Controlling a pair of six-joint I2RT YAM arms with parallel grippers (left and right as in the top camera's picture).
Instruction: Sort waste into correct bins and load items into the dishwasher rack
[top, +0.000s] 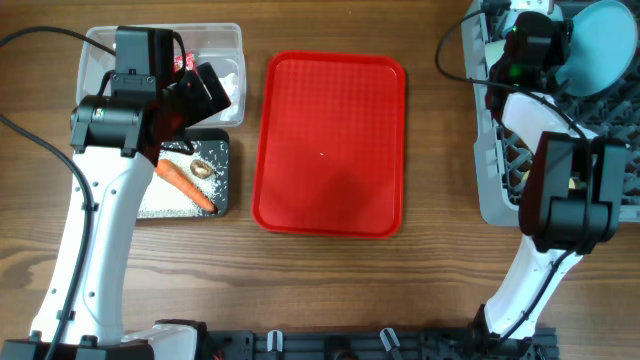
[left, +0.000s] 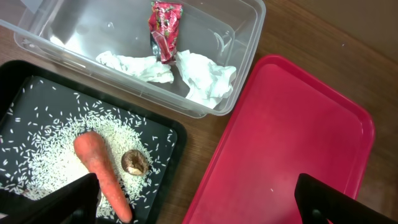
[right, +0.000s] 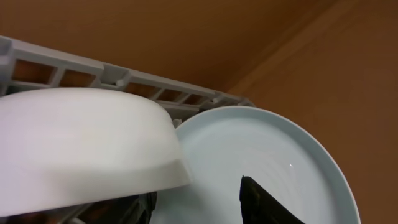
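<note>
Bowl (right: 81, 143): pale, fills the lower left of your right wrist view; it lies tipped in the dishwasher rack (right: 93, 68), its rim over the plate's edge.
Plate (right: 267, 162): pale blue, standing on edge just behind the bowl, at the rack's far corner in the overhead view.
Right gripper (right: 199, 205): jaws parted, gripping nothing; the plate's face shows in the gap between the dark fingers.
Left gripper (left: 196, 202): jaws wide open and empty, hanging over the near edge of the clear tub.
Writing: only the wrapper (left: 165, 28) carries print, red and silver, too small for you to read.
Table (top: 440, 280): brown wood, grain running left to right.
Room: a plain brown surface behind the rack is all you get.
Clear tub (top: 215, 45): far left of the table; holds the wrapper and crumpled tissue (left: 199, 74), the wrapper resting against the tissue.
Black tray (top: 222, 175): just beside the tub on its near side; holds the rice (left: 56, 143), the carrot and the brown lump (left: 135, 162).
Carrot (top: 185, 187): lies flat on the rice, long axis diagonal across the tray, thick end toward the tub, tip toward the tray's near right corner; the lump sits just beside it.
Red tray (top: 330, 140): table centre, long axis running away from you, between the bins and the rack.
</note>
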